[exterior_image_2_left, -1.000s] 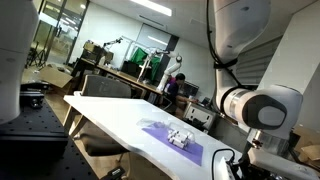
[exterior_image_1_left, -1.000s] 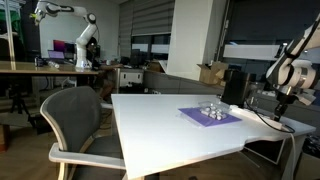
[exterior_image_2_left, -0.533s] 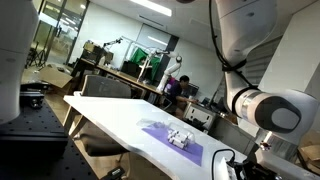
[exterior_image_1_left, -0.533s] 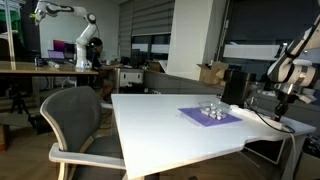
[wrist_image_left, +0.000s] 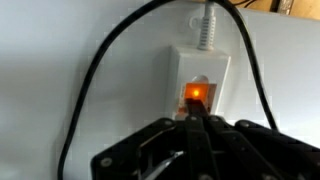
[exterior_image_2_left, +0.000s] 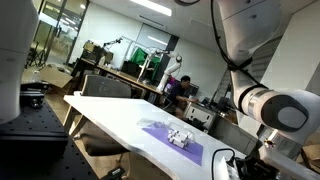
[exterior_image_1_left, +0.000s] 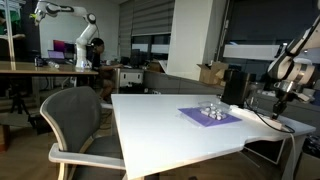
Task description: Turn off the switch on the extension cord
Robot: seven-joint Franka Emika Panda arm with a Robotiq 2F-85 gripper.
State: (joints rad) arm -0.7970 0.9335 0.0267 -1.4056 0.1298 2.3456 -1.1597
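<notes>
See the gripper (wrist_image_left: 197, 120) in the wrist view with fingers (wrist_image_left: 185, 135) pressed together and nothing held, tips just below the switch (wrist_image_left: 197, 94), glowing orange, so not yet off. Cannot tell touching from hovering.

Find that switch at the end of the strip (wrist_image_left: 215, 65), beside the entry of its white cable (wrist_image_left: 207, 25), with a black cable (wrist_image_left: 85, 100) looping round the left.

Expect a light, stiff plastic body, likely to slide on the smooth table (exterior_image_1_left: 170, 135) under a sideways shove. No need to grasp: press straight down on the lit rocker with the closed tips, and expect a short, firm click.

Look to an exterior view for placing: gripper (exterior_image_1_left: 281, 103) low at the table's far right edge, beyond the mat (exterior_image_1_left: 200, 115), white strip visible beneath it. Take the glow and the switch from the wrist view alone.
</notes>
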